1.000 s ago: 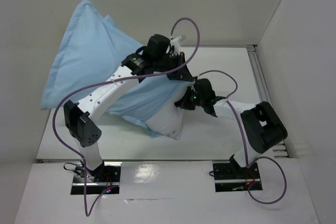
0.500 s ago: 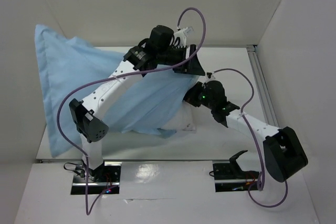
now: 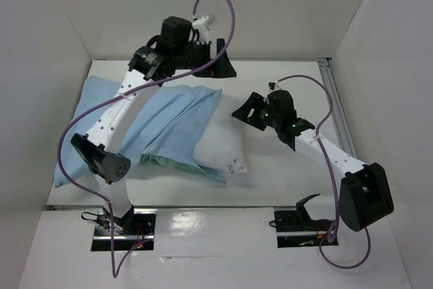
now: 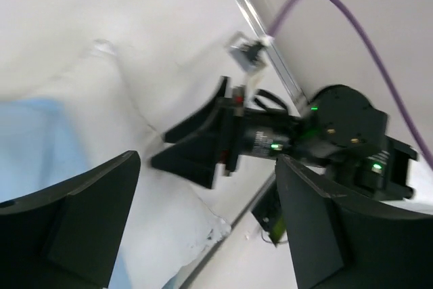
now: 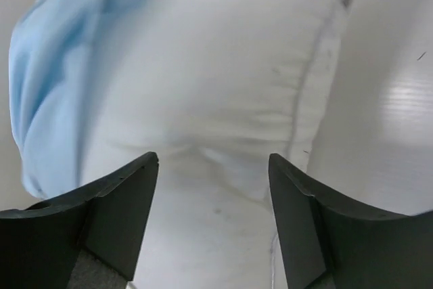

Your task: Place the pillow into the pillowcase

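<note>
The white pillow (image 3: 220,145) lies flat on the table, its left part inside the light blue pillowcase (image 3: 162,120) and its right end bare. A sea-green lining edge (image 3: 183,164) shows at the case's mouth. My left gripper (image 3: 220,67) hangs open above the far side of the pillow and holds nothing. My right gripper (image 3: 245,112) is open just right of the pillow's bare end. In the right wrist view the open gripper (image 5: 213,157) faces the pillow (image 5: 223,65), with the pillowcase (image 5: 54,52) at the left. The left wrist view shows the open left gripper (image 4: 206,160) above the pillow (image 4: 149,214).
A metal rail (image 3: 336,109) runs along the table's right edge. White walls close in the left, back and right sides. Purple cables (image 3: 216,5) loop above both arms. The table's front edge (image 3: 203,204) lies just behind the arm bases.
Both grippers have opened and let go of the cloth. The lifted pillow and pillowcase have dropped flat onto the table. The left arm swung back and left; the right gripper drew back.
</note>
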